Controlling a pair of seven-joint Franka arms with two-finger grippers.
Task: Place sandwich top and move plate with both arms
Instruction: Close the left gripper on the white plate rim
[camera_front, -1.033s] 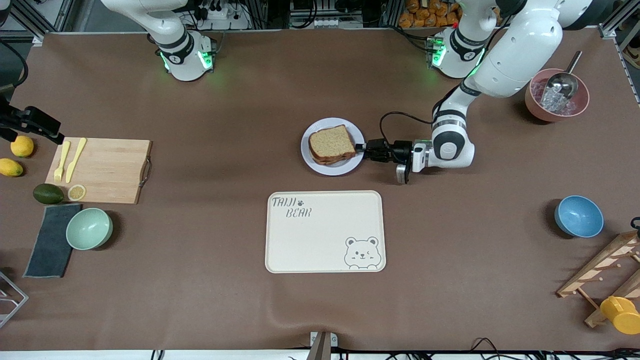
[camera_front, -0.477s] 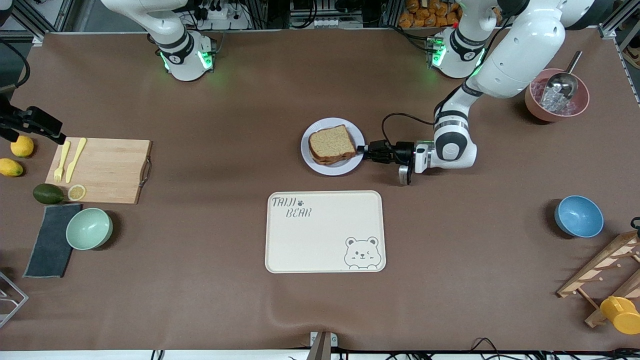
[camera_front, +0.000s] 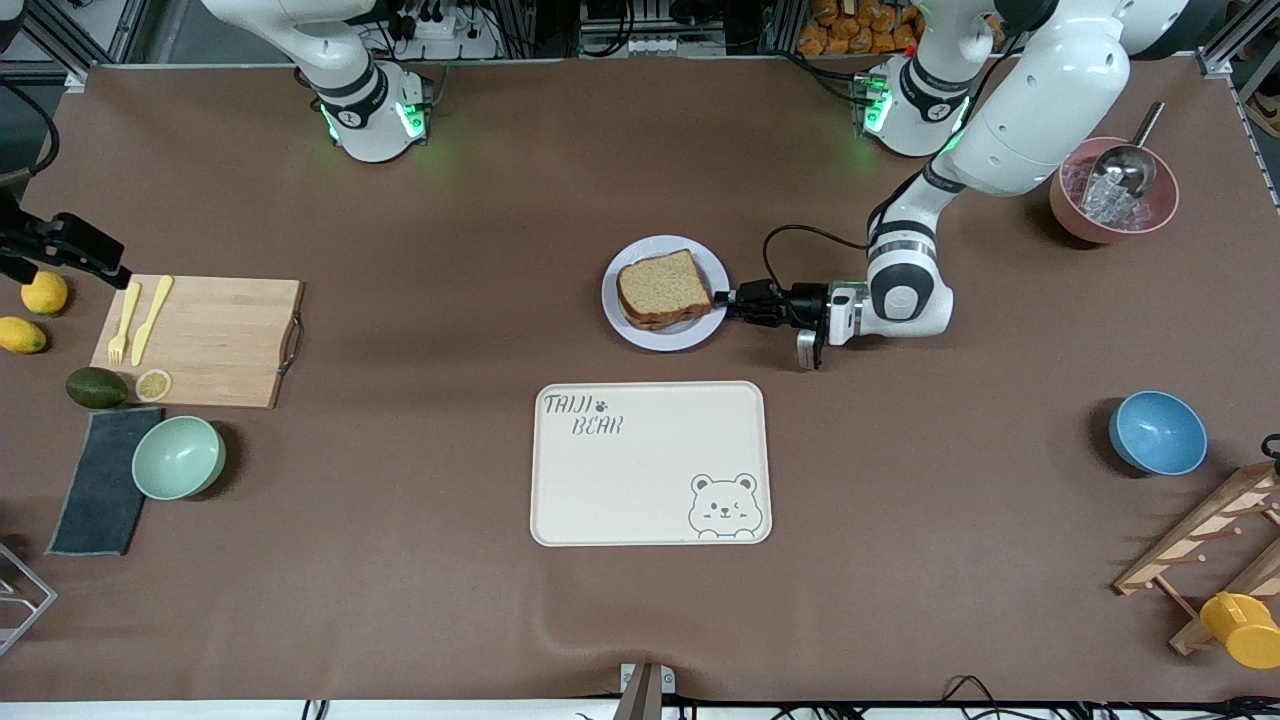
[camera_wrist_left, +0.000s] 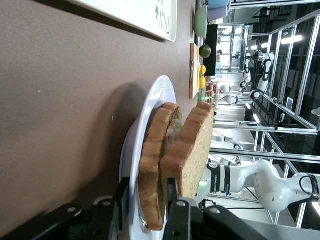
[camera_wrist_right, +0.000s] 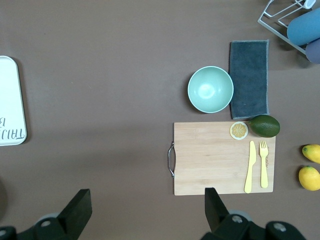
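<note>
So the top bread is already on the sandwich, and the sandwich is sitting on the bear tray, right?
Not quite. The top bread is on the sandwich, but the sandwich sits on the round plate, not the bear tray. The front view shows the tray with nothing on it, nearer the camera than the plate.

Three bowls, two lemons, one tray

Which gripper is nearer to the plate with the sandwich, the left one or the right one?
The left. The left gripper is at the plate's rim, its fingers around the edge. The right gripper hangs open above the table near the cutting board.
</note>
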